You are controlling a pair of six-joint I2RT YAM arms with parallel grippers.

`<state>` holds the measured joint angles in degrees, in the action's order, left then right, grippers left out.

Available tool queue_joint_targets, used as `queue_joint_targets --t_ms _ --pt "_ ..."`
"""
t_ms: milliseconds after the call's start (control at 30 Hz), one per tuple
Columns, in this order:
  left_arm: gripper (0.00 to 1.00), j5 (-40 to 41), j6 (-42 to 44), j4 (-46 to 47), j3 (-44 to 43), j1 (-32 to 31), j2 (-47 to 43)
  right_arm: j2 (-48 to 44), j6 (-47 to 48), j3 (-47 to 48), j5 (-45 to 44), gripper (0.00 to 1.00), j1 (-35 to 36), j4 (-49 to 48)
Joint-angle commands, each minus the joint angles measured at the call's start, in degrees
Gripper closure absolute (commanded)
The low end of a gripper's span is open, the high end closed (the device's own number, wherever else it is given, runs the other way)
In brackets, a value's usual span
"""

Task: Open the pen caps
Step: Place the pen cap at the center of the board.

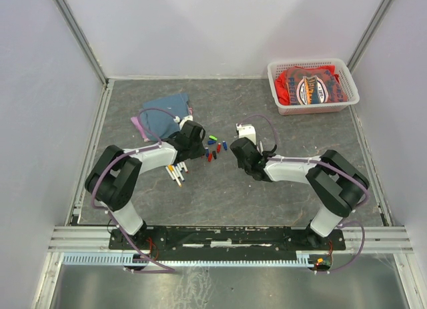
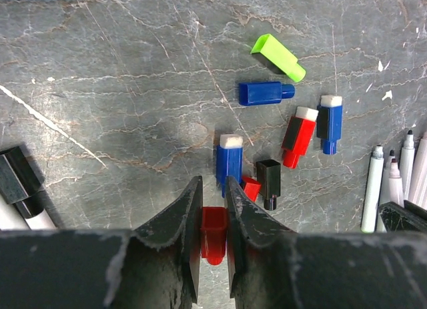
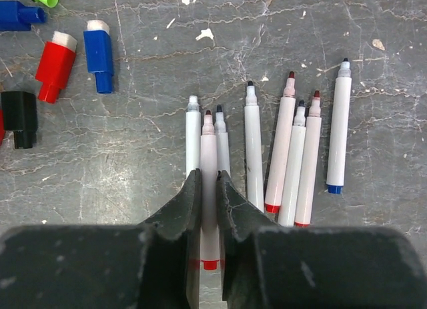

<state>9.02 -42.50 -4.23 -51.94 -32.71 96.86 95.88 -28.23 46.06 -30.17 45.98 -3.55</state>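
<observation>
My left gripper (image 2: 213, 183) is shut on a red pen cap (image 2: 213, 232), held open end up just above the table. Loose pen caps lie beyond it: green (image 2: 278, 57), blue (image 2: 263, 93), red (image 2: 300, 135), black (image 2: 268, 181). My right gripper (image 3: 209, 173) is shut on an uncapped white pen (image 3: 209, 142) with a red end plug, its jaws against the barrel on both sides. That pen lies over a row of uncapped pens (image 3: 290, 149). From above, both grippers (image 1: 200, 151) (image 1: 235, 151) flank the scattered caps (image 1: 213, 149).
A white basket (image 1: 312, 87) with red cloth stands at the back right. A blue cloth (image 1: 165, 115) lies behind the left arm. A black-capped marker (image 2: 20, 189) lies at the left of the left wrist view. Grey walls enclose the table.
</observation>
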Motion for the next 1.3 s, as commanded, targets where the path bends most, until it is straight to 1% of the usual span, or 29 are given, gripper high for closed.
queue_joint_targets --t_ms 0,100,200,467,800,967,1067,1267 --pt "0.74 1.49 2.61 0.64 -2.11 -0.43 0.45 0.66 1.05 2.71 0.32 0.82 -0.44 -0.90" --pt "0.69 1.44 2.42 0.69 -1.88 -0.51 0.52 1.05 1.05 2.84 0.56 0.77 -0.53 -0.92" --pt "0.68 1.29 2.45 0.63 -1.86 -0.65 0.45 1.45 0.97 3.11 0.63 0.73 -0.62 -0.71" --pt "0.67 1.25 2.25 0.50 -1.93 -0.84 0.19 0.91 1.09 3.16 0.66 0.70 -0.80 -0.53" --pt "0.67 1.57 2.25 -0.67 -2.56 -0.82 -2.42 -6.16 2.16 3.15 1.39 0.66 -0.55 1.47" --pt "0.67 1.96 2.18 -1.25 -1.88 -0.82 -5.14 -8.77 2.65 3.85 1.76 0.63 1.16 2.50" --pt "0.66 2.90 2.16 -1.51 -0.97 -0.78 -7.31 -7.78 2.98 5.84 2.62 0.63 2.47 3.47" --pt "0.65 6.01 1.79 -1.75 2.26 -0.78 -13.79 -2.05 2.91 9.81 4.59 0.62 4.29 3.00"
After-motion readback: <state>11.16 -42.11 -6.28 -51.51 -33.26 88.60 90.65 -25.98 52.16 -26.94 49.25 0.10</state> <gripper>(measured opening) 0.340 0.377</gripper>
